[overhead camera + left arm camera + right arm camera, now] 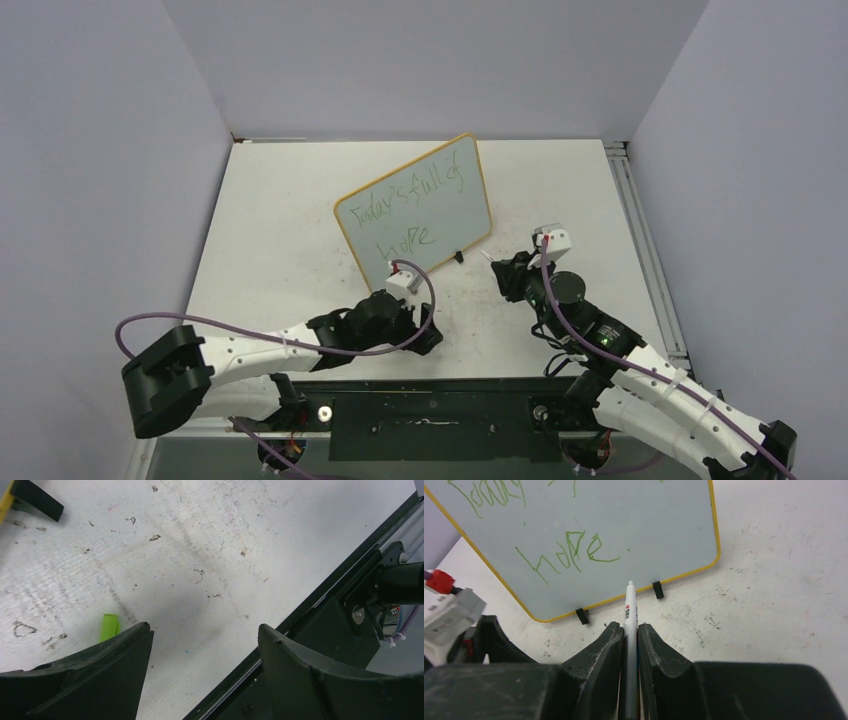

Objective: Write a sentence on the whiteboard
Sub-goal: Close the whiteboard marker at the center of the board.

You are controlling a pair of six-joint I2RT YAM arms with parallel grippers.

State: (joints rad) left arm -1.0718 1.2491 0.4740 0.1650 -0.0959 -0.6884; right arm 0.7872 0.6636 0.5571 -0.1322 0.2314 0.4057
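Observation:
The whiteboard (pixel 450 215) stands tilted on two black clip feet in the middle of the table. The sentence (pixel 415 188), in green, reads "Today's full of hope" in two lines. In the right wrist view the whiteboard (pixel 649 525) shows the word "hope" of the sentence (pixel 569 552). My right gripper (pixel 629 627) is shut on a white marker (pixel 630 607) whose tip points at the board's lower edge, a little short of it. In the top view the right gripper (pixel 505 272) is right of the board. My left gripper (pixel 205 635) is open and empty, low over the table.
A small green cap (pixel 110 626) lies on the table beside my left finger. One black clip foot (pixel 37 501) shows at the top left of the left wrist view. The table's black near edge rail (pixel 320 595) runs close on the right. Grey walls enclose the table.

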